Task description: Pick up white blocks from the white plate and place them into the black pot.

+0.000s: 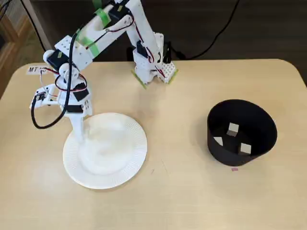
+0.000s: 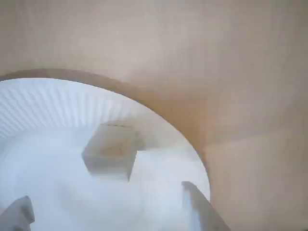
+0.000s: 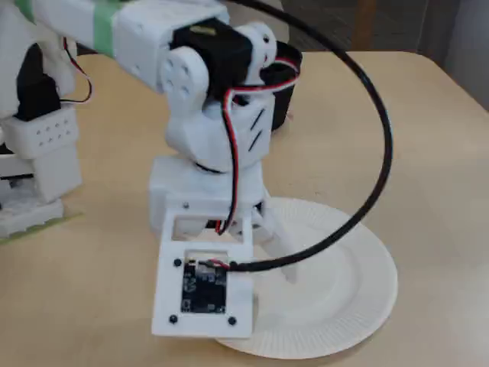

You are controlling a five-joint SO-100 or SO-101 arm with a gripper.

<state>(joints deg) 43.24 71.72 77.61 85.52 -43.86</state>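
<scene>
The tool [image 2: 108,211] hangs low over the white plate [image 2: 48,106], fingers spread apart, so one white block [image 2: 110,154] just ahead can slip between them. Three blocks [image 1: 233,129] already sit in the black pot [image 1: 241,132], well apart across the bench [image 1: 182,191].

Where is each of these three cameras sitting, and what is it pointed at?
A fixed view: high above the table's front, looking down on the arm, white plate and black pot.
Wrist view: rides the gripper, aimed down at one white block; only fingertips show.
Another fixed view: low beside the arm, facing its wrist and gripper.
All three share the plate.
</scene>
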